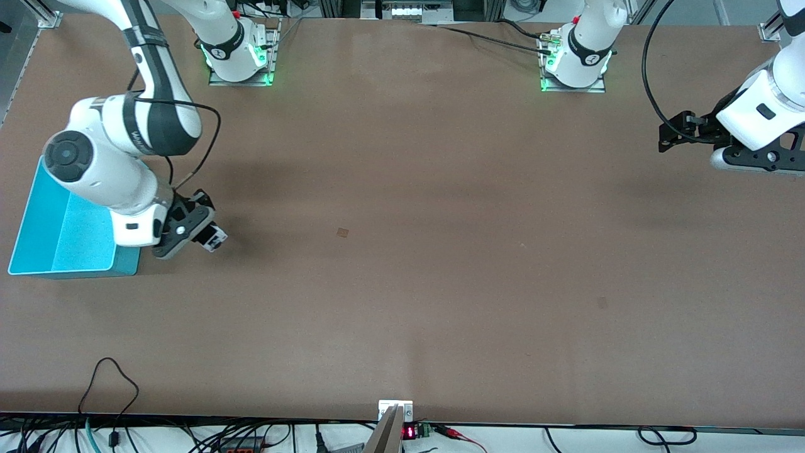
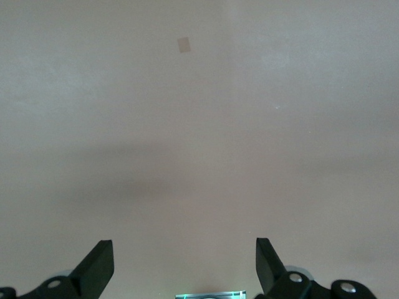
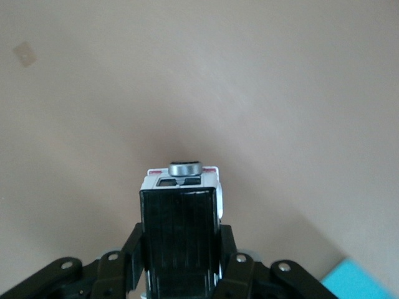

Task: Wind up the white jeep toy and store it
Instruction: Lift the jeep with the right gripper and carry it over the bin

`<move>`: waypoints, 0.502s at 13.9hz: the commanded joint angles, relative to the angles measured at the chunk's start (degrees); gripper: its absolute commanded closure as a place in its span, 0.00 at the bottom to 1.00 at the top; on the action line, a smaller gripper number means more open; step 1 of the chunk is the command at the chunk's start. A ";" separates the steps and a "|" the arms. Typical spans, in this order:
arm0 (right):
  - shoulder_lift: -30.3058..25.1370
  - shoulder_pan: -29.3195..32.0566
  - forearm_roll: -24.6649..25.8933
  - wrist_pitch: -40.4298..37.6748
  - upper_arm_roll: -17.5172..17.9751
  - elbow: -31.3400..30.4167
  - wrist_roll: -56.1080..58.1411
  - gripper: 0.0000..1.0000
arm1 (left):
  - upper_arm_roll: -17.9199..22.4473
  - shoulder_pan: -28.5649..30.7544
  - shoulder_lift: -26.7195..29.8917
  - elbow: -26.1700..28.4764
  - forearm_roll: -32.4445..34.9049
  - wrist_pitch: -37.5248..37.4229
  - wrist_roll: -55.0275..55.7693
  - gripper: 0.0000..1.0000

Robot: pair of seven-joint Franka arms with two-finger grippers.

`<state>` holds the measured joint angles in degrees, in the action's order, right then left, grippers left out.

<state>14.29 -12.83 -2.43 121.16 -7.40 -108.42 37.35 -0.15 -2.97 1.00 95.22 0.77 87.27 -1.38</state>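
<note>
My right gripper (image 1: 202,231) is shut on the white jeep toy (image 1: 214,238), a tiny boxy white car with a black roof panel. It holds the toy just beside the teal bin (image 1: 38,233), well above the table. In the right wrist view the jeep toy (image 3: 181,218) sits clamped between the black fingers (image 3: 229,246), its black roof facing the camera. My left gripper (image 1: 668,133) is open and empty, up in the air over the left arm's end of the table. In the left wrist view its open fingertips (image 2: 100,265) frame bare table.
The teal bin stands at the right arm's end of the table, partly hidden by the right arm. A small tan mark (image 1: 342,232) lies on the brown table (image 1: 440,283) near the middle. Cables run along the table's front edge.
</note>
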 commanded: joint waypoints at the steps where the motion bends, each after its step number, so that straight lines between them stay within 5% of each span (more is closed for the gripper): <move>1: -2.33 -0.35 0.32 -4.95 -2.52 0.31 -8.15 1.00 | 0.24 -0.19 0.50 -0.47 -1.21 -0.96 -0.29 0.00; 7: -3.56 0.78 6.38 -5.76 -11.48 -0.30 -14.06 1.00 | 0.41 -0.19 0.50 -0.47 -1.12 -0.96 -0.29 0.00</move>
<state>11.89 -12.69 2.91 116.45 -15.88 -108.27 24.46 -0.13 -2.97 1.00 95.22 0.77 87.25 -1.38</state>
